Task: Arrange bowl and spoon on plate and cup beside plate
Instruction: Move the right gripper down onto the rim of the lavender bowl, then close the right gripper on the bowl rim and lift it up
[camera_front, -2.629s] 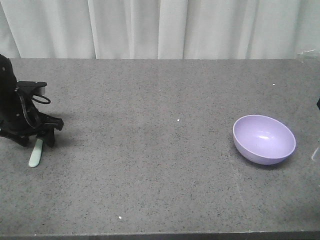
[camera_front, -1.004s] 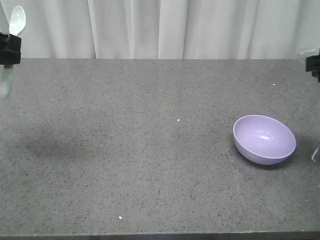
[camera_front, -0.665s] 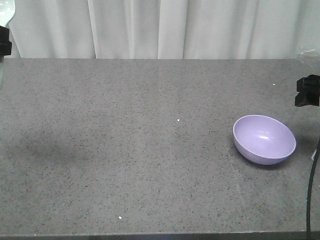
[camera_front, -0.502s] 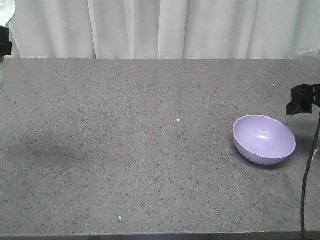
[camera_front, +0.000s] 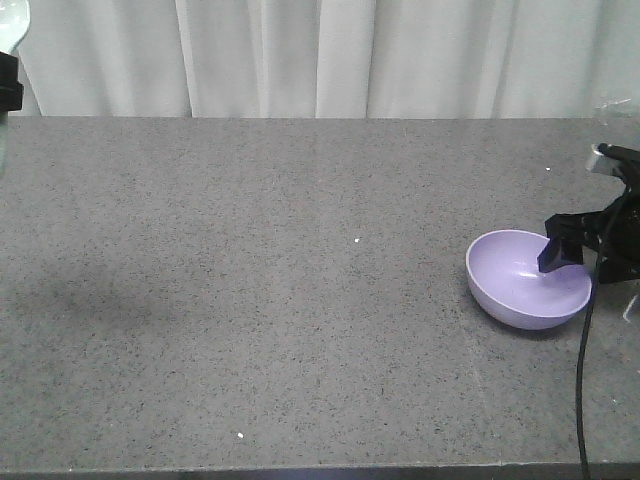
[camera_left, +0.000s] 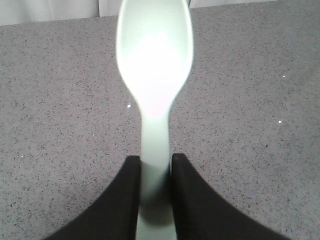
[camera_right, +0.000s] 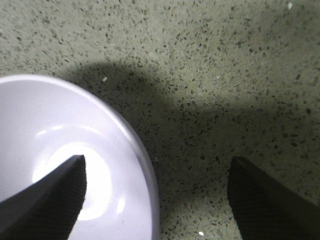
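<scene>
My right hand (camera_right: 157, 161) has come down since half a second ago. Then it hung above the bowl (camera_front: 528, 280), off toward its 1 o'clock. Now it sits at the bowl's rim on the 3 o'clock side of the table (camera_front: 300, 300). It is spread wide and straddles the rim. In the right wrist view one finger (camera_right: 45, 195) is over the bowl's pale inside at 8 o'clock and the other finger (camera_right: 270, 200) is over bare table at 4 o'clock. I cannot tell whether either one touches the bowl. A black cable (camera_front: 582, 380) hangs from the arm down to the 5 o'clock edge of the front view.

The bowl has not shifted in any of the earlier frames. It rests on the table with its mouth leaning toward the camera.

My left hand (camera_left: 153, 159) is at the 10 o'clock corner of the front view, mostly cut off, the same as half a second ago. About two and a half seconds back it was down on the table at 9 o'clock over the spoon (camera_left: 155, 60). Now the spoon is in the air. The left wrist view shows both fingers pressed against its handle, with the scoop pointing away toward 12 o'clock above the table.
</scene>
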